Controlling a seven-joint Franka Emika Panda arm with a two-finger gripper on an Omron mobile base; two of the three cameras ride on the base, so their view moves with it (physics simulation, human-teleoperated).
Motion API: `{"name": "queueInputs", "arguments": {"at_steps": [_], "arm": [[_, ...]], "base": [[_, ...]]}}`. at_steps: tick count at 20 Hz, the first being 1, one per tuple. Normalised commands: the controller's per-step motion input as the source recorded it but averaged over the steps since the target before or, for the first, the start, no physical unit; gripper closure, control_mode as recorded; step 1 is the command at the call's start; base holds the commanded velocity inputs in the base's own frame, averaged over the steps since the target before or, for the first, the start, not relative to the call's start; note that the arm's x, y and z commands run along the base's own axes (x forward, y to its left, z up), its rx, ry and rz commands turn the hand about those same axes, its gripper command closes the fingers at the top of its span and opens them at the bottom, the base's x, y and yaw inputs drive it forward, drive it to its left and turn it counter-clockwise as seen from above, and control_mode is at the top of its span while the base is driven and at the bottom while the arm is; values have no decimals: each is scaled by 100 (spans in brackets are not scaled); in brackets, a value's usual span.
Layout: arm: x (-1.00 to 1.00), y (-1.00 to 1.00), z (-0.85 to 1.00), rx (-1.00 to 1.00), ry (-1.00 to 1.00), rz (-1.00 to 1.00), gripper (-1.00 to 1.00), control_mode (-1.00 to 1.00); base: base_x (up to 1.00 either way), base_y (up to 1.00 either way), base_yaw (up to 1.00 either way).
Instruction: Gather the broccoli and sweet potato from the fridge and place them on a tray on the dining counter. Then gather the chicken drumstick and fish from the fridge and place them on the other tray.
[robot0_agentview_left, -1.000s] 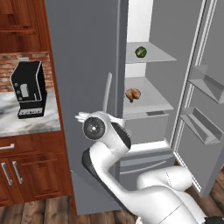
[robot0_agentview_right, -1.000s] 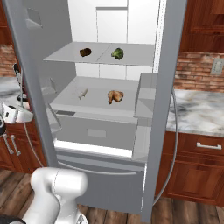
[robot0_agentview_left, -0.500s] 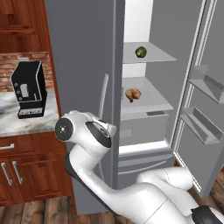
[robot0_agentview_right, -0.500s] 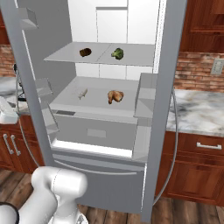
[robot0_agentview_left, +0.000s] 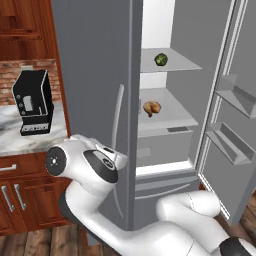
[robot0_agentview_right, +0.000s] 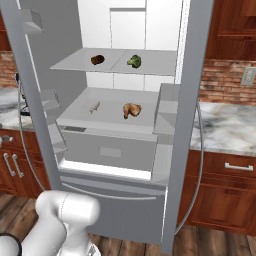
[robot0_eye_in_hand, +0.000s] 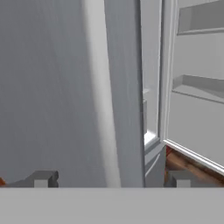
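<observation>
End effector (robot0_eye_in_hand: 109, 178): jaws spread wide, empty, facing the left fridge door (robot0_eye_in_hand: 65, 87), apparently released from it. Broccoli (robot0_agentview_right: 133, 61) and sweet potato (robot0_agentview_right: 97, 59): upper shelf (robot0_agentview_right: 75, 64), around mid-depth. Chicken drumstick (robot0_agentview_right: 131, 110) and fish (robot0_agentview_right: 93, 106): lower shelf, mid-depth, awaiting pickup.

Both base views face the open fridge (robot0_agentview_right: 125, 150) from opposite sides; the hand view sits close against its door (robot0_eye_in_hand: 65, 87).

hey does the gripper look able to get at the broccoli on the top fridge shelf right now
Probably not yet. The open gripper faces the outside of the left fridge door, which stands between it and the broccoli; the arm would have to swing round it.
</observation>
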Motion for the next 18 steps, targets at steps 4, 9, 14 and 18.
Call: {"name": "queueInputs", "arguments": {"at_steps": [4,9,14,18], "arm": [[-32,-33,5,17,0,0,-100,-100],[-1,-52,9,29,0,3,-100,-100],[-3,-56,27,34,0,15,-100,-100],[-4,-64,30,28,0,30,-100,-100]], "base": [[0,0,0],[0,0,0],[0,0,0],[0,0,0]]}}
